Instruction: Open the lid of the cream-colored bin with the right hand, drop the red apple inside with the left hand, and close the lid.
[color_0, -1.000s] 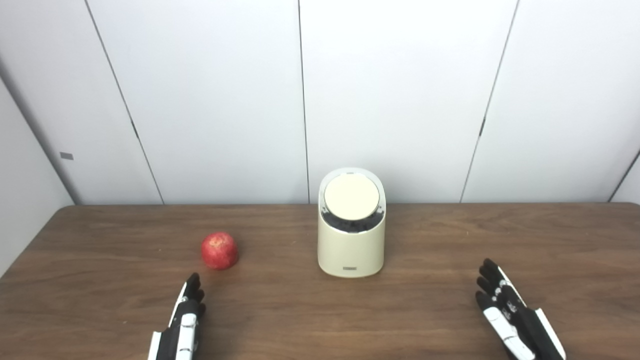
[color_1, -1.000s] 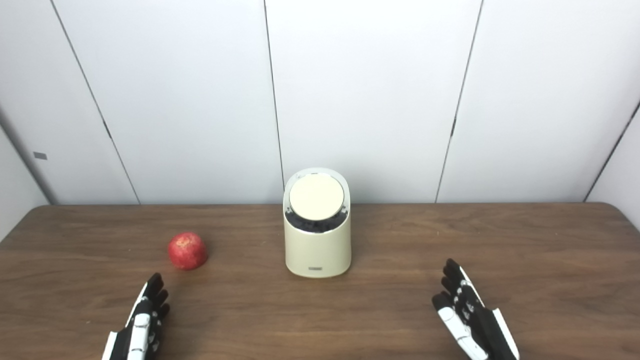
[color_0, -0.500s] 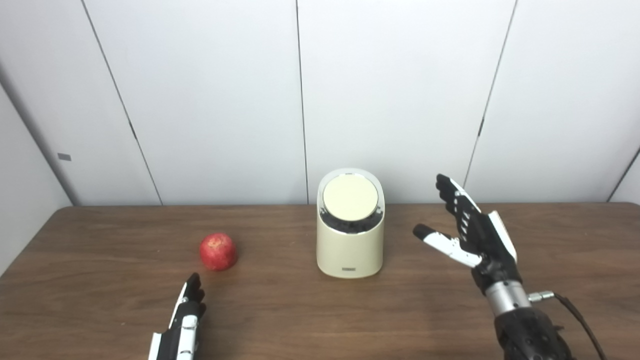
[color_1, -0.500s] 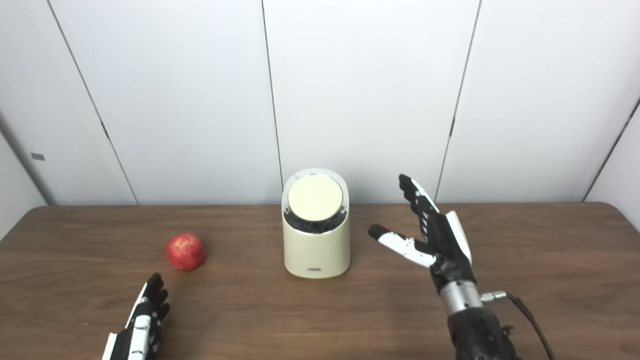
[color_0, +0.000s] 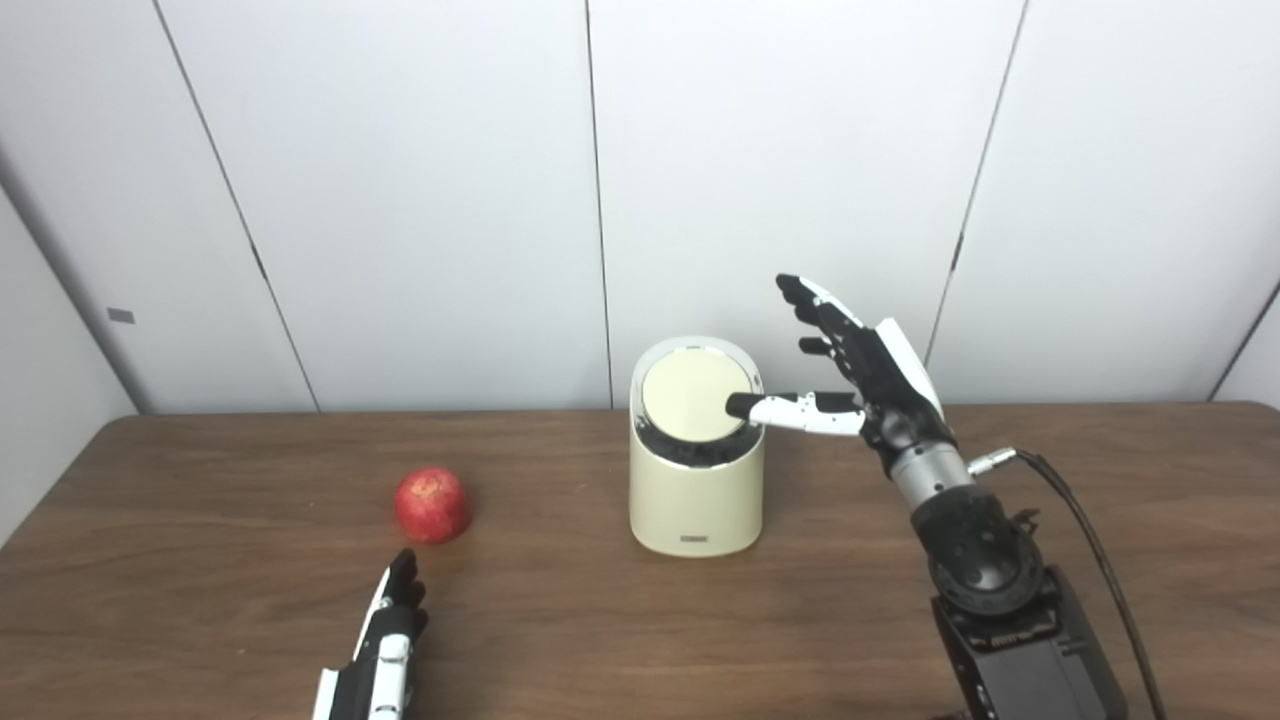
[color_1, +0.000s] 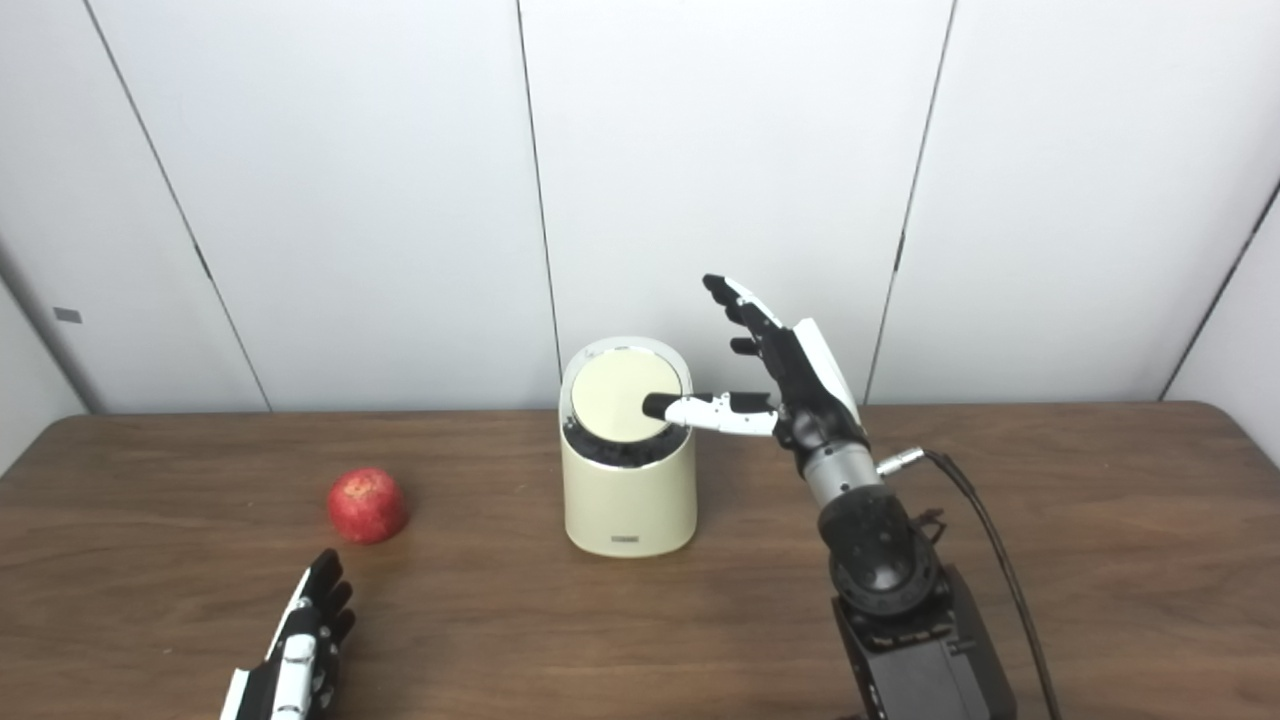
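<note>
Held low at the near edge of the table (color_0: 200, 620), the left hand (color_0: 385, 650) is turned on edge with its fingers straight and together, holding nothing. It points toward the apple (color_0: 432, 506), which sits just beyond its fingertips and apart from them. That placement looks deliberate: the hand that must carry the fruit waits next to it, out of the way while the lid is dealt with.

The apple stands free on the wood, left of the bin (color_0: 696, 450) and well clear of it, so a grasp from the near side should meet no obstacle.

The bin sits at the middle of the table, upright, its slanted top turned toward the robot. The round lid (color_0: 690, 396) lies shut in its rim, with a dark band showing along its lower edge. The tilt gives a hand coming from the front or side easy reach to the lid.

The right hand (color_0: 855, 360) is raised beside the bin's upper right, spread and empty, fingers fanned upward. Its thumb (color_0: 790, 408) reaches level across to the lid's right edge; whether the tip touches or only overlaps it I cannot tell. The pose suggests a press or hook at that edge to open it.
</note>
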